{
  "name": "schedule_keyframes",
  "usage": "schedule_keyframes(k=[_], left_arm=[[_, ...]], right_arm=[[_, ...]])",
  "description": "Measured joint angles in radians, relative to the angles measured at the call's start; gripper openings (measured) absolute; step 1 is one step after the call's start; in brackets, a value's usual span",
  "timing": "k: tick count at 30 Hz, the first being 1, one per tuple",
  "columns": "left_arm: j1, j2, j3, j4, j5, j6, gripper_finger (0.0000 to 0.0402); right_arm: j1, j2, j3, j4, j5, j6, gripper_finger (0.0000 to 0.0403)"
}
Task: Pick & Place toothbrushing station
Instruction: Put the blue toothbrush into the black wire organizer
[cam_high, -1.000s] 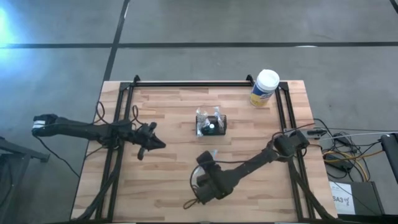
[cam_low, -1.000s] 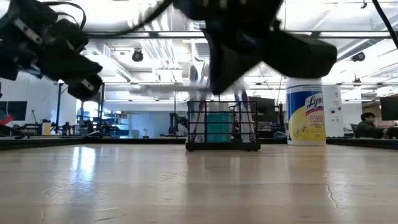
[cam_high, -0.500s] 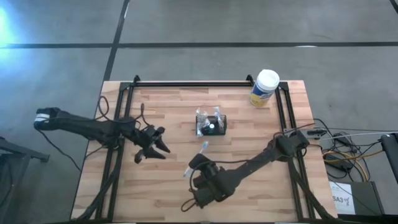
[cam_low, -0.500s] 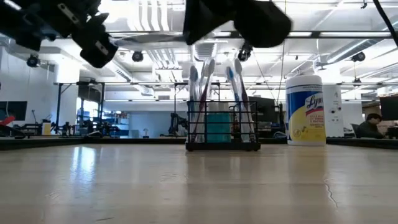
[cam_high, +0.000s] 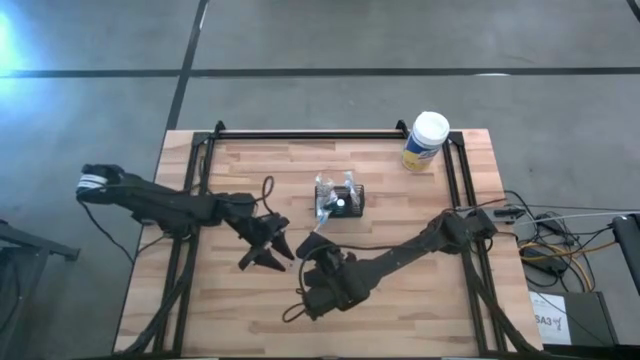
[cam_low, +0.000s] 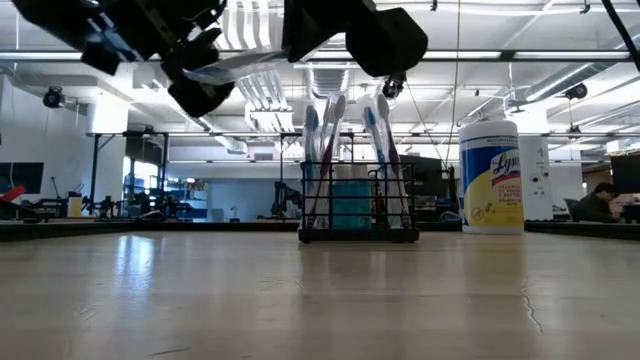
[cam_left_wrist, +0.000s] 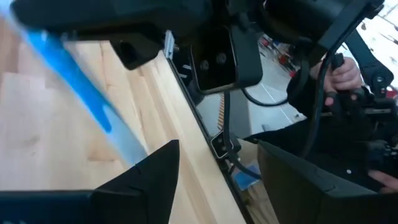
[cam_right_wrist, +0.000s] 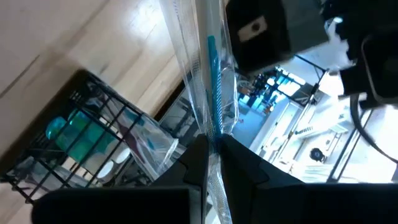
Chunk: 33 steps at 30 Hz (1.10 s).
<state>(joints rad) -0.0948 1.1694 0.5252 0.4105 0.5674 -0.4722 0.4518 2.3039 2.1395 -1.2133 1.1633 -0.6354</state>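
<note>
- Small black rectangular wire-mesh caddy (cam_high: 340, 199), low-walled, stands upright near the middle of the wooden desk (cam_high: 260, 300).
- Toothbrushes (cam_low: 330, 150) stand in it, heads up, well above its rim; a teal cup (cam_low: 351, 205) sits inside.

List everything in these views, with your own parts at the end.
table: one, light wood, under everything
caddy: one, black wire mesh, middle of the table
standing toothbrushes: about four, blue and pinkish, upright in the caddy
teal container: one, inside the caddy
canister: one, yellow and blue with a white lid, far right corner of the table
held toothbrush: one, clear and blue, in the air just by the caddy
people: two, one seated in the room beyond the table, one close past the table's edge
left gripper: black, open, above the table to the caddy's near left
right gripper: black, shut on the held toothbrush, just in front of the caddy
</note>
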Motion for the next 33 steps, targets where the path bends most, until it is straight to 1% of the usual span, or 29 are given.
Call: schedule_keyframes(k=[5, 9, 11, 13, 18, 20, 22, 24, 29, 33], left_arm=[[0.001, 0.084, 0.078, -0.014, 0.022, 0.028, 0.0231], [0.014, 0.108, 0.118, -0.081, 0.023, 0.067, 0.0237], [0.017, 0.102, 0.131, -0.112, 0.029, 0.079, 0.0238], [0.019, 0.086, 0.140, -0.129, 0.057, 0.079, 0.0238], [0.019, 0.005, 0.169, -0.218, 0.068, 0.101, 0.0239], [0.021, -0.028, 0.170, -0.267, 0.036, 0.121, 0.0239], [0.021, -0.055, 0.170, -0.301, -0.033, 0.137, 0.0239], [0.023, -0.061, 0.171, -0.322, -0.081, 0.142, 0.0239], [0.029, -0.052, 0.171, -0.349, -0.113, 0.168, 0.0239], [0.043, -0.051, 0.171, -0.389, -0.184, 0.200, 0.0239]], right_arm=[[-0.005, 0.000, 0.000, 0.018, 0.000, 0.001, 0.0028], [-0.004, 0.000, 0.000, 0.027, 0.015, 0.000, 0.0028], [-0.001, 0.000, 0.000, 0.027, 0.016, 0.003, 0.0028], [0.004, 0.000, 0.000, 0.028, 0.018, 0.004, 0.0028], [0.009, 0.000, 0.000, 0.030, 0.018, 0.007, 0.0028], [0.011, 0.000, 0.000, 0.033, 0.020, 0.007, 0.0028], [0.012, 0.000, 0.000, 0.051, 0.035, -0.004, 0.0028], [0.015, 0.000, 0.000, 0.054, 0.045, -0.027, 0.0028], [0.016, 0.000, 0.000, 0.114, 0.045, -0.079, 0.0028], [0.017, 0.000, 0.000, 0.174, 0.045, -0.137, 0.0028]])
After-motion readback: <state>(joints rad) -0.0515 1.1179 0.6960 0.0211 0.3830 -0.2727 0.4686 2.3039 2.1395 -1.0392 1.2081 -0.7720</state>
